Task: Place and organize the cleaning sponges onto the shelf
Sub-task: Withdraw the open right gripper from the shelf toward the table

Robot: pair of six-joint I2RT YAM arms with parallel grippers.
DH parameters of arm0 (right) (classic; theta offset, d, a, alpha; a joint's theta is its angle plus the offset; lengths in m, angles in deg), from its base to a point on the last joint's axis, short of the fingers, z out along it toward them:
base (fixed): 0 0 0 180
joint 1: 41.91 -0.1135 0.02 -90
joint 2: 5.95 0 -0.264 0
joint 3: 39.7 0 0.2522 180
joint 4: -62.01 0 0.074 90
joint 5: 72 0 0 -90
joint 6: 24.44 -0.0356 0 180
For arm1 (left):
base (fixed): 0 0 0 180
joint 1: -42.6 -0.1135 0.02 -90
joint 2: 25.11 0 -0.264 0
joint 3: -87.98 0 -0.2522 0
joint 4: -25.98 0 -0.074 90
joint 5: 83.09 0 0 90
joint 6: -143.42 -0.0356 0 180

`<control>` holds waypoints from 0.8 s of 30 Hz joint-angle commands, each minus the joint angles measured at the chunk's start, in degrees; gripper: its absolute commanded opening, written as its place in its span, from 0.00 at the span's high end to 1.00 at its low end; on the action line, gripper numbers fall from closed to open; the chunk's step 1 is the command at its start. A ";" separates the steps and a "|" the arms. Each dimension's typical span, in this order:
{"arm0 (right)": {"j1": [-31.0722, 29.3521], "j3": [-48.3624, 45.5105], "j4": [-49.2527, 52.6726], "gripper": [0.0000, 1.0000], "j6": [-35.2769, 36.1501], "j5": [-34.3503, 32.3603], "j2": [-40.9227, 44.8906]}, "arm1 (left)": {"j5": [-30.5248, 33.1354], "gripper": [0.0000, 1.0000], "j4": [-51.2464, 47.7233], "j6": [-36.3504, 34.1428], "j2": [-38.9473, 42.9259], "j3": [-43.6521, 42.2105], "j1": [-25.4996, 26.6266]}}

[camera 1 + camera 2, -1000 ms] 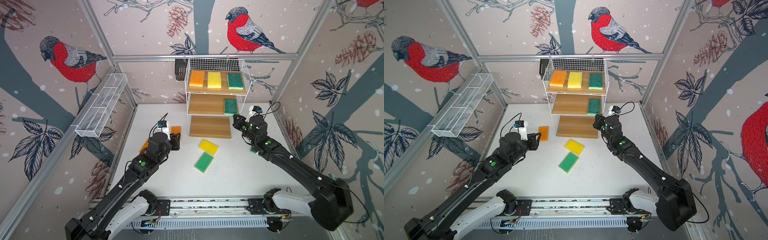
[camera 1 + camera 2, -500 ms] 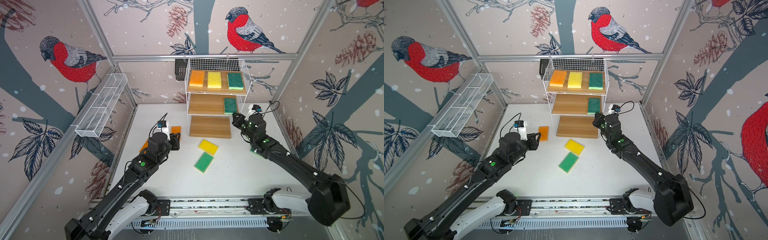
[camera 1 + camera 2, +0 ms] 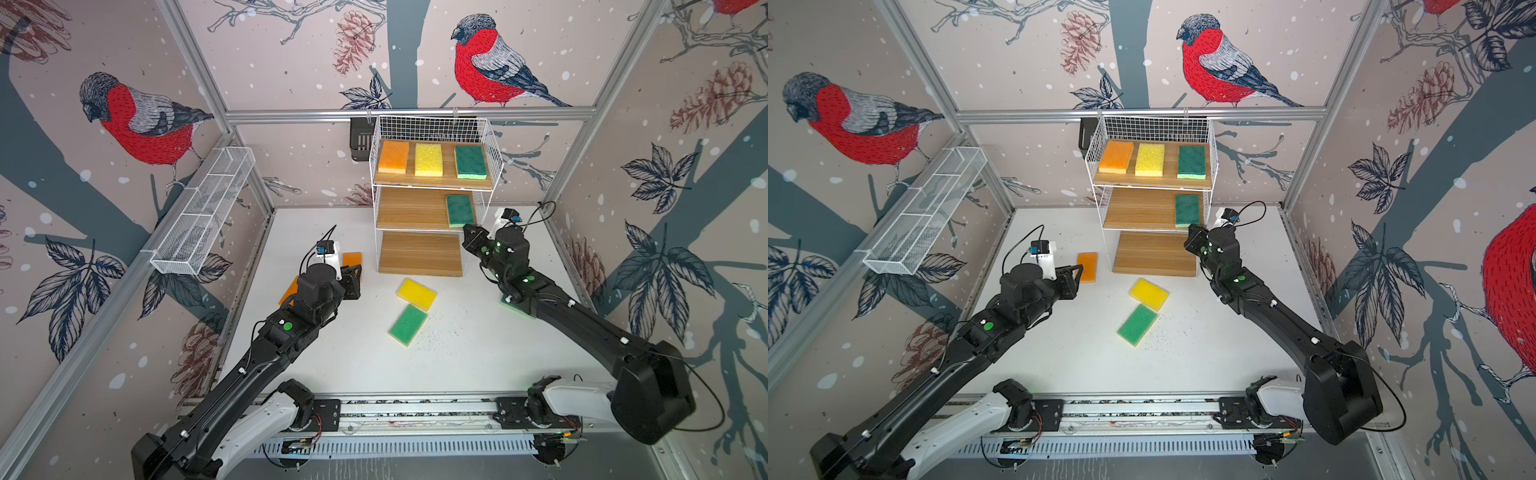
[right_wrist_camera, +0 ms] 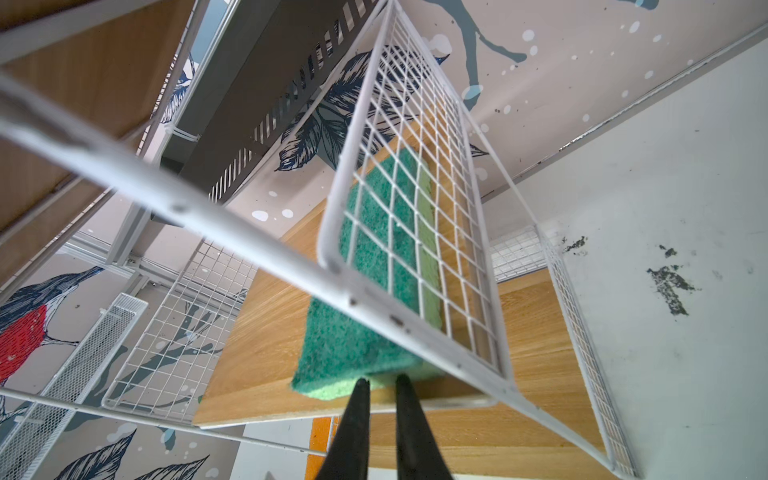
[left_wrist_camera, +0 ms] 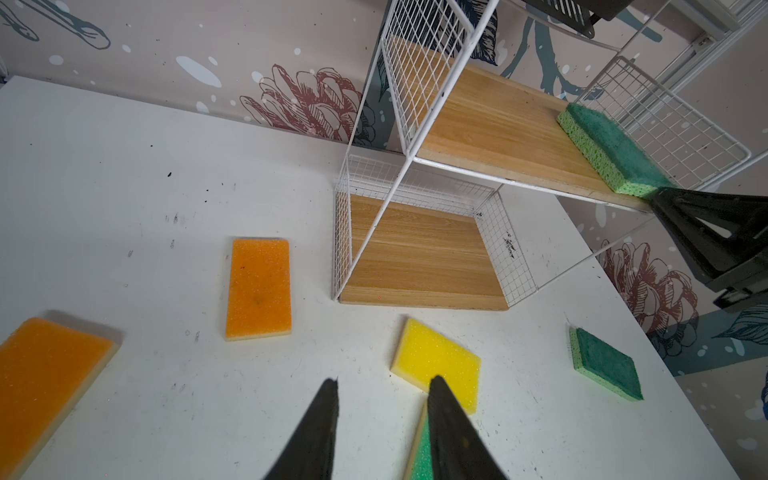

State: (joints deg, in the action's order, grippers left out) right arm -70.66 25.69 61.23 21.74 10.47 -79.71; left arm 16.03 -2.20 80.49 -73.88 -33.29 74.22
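Both top views show the shelf with three sponges in a row on its top board, a green sponge at the right end of the middle board, and the bottom board bare. Five more sponges lie on the table, among them a yellow sponge and a light green sponge just beside each other in front of the shelf.

Left wrist view: the left gripper aims toward the yellow sponge without touching it, jaws parted and empty.

Right wrist view: the right gripper has its jaws nearly together at the near edge of the green sponge. Whether they nip the foam I cannot tell.

The sponges are likely light, soft and springy. A pinch across the short width, near the middle, should hold one without buckling, and the scrub face looks rough rather than slippery
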 commanded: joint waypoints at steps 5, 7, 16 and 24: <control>0.03 0.90 -2.23 0.84 -0.92 1.03 -1.09 | -0.30 0.62 2.73 0.11 -0.01 0.48 -0.06; 0.04 0.75 -2.46 0.84 -1.09 1.16 -1.10 | -0.27 0.62 2.81 0.16 -0.01 0.47 -0.07; 0.07 0.83 -2.93 0.84 -2.71 1.99 -2.08 | -0.50 0.62 3.01 0.45 -0.10 0.13 -0.06; -0.04 1.35 -2.66 0.84 -3.56 1.36 -2.68 | -0.51 0.62 3.00 0.48 0.26 -0.13 -0.07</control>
State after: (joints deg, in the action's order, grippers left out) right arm -70.68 26.57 58.43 18.88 12.35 -82.20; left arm 16.01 -2.04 80.62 -73.86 -33.29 74.22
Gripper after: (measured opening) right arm 0.160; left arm 0.378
